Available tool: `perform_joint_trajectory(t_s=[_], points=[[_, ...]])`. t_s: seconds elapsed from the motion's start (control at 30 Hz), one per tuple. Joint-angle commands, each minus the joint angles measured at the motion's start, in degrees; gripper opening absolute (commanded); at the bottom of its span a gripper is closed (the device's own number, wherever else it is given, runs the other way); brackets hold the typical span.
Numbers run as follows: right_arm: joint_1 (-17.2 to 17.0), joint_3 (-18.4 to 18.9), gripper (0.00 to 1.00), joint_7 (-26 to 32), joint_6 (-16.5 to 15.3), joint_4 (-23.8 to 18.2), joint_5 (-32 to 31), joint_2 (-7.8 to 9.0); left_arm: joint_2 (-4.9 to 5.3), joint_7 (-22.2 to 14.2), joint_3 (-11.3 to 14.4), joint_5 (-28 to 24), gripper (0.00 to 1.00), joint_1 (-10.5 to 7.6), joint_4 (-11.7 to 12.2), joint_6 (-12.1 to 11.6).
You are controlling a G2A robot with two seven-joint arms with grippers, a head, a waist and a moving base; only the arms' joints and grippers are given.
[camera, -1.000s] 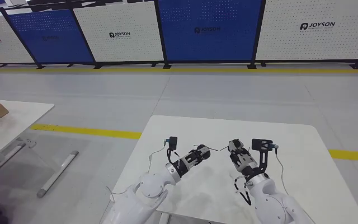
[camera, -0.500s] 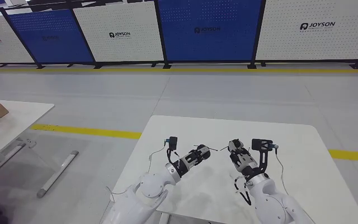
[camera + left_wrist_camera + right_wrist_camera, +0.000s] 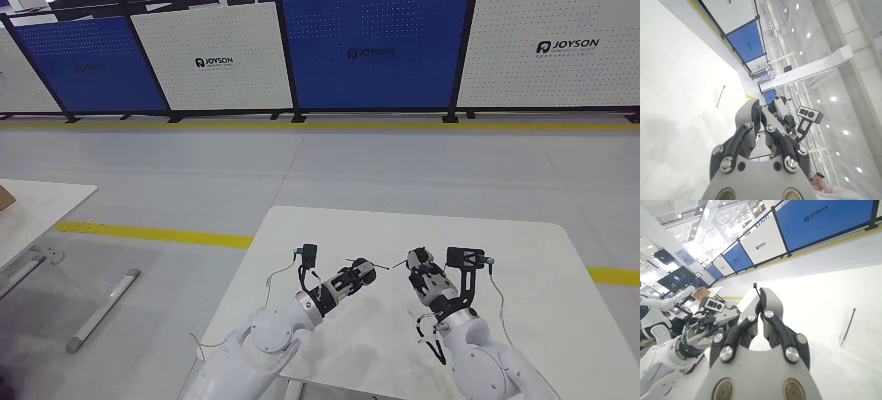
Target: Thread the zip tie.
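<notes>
Both arms hover over the white table (image 3: 520,250), tips facing each other a small gap apart. My left gripper (image 3: 370,269) (image 3: 759,109) is shut on a thin black zip tie strap (image 3: 759,115) pinched between its pads. My right gripper (image 3: 414,262) (image 3: 761,291) is shut on a black zip tie (image 3: 757,292) whose square head (image 3: 754,285) sticks out past the fingertips. Thin black ends (image 3: 385,267) poke from both grippers toward each other. I cannot tell whether they touch.
A spare black zip tie (image 3: 849,324) (image 3: 720,94) leans in a clear plastic tray (image 3: 857,330) on the table beyond the grippers. A second white table (image 3: 40,205) stands off to the left across the floor.
My right arm has edged very slightly toward the left gripper. The left arm has kept still, and both stay shut.
</notes>
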Motion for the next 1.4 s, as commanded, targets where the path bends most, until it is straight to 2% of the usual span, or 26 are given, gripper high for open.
perform_joint_trajectory(t_s=[0.0, 0.2, 0.77, 1.07, 1.37], points=[[0.0, 0.0, 0.0, 0.0, 0.0, 0.0, 0.0, 0.0, 0.0, 0.0, 0.0, 0.0, 0.0, 0.0, 0.0, 0.0], [-0.5, 0.1, 0.0, -0.8, -1.1, -0.2, -0.3, -0.2, 0.0, 0.0, 0.0, 0.0, 0.0, 0.0, 0.0, 0.0], [0.2, -0.8, 0.0, 0.7, -1.3, 1.3, -0.6, -1.07, 0.0, 0.0, 0.0, 0.0, 0.0, 0.0, 0.0, 0.0], [0.1, 0.2, 0.0, 0.5, -2.1, 2.1, 2.3, -1.45, 0.0, 0.0, 0.0, 0.0, 0.0, 0.0, 0.0, 0.0], [-0.1, 0.5, 0.0, 0.6, -2.6, 2.3, 2.5, -1.53, -0.1, 0.7, 0.2, -0.2, 0.0, 0.12, -0.2, 0.1]])
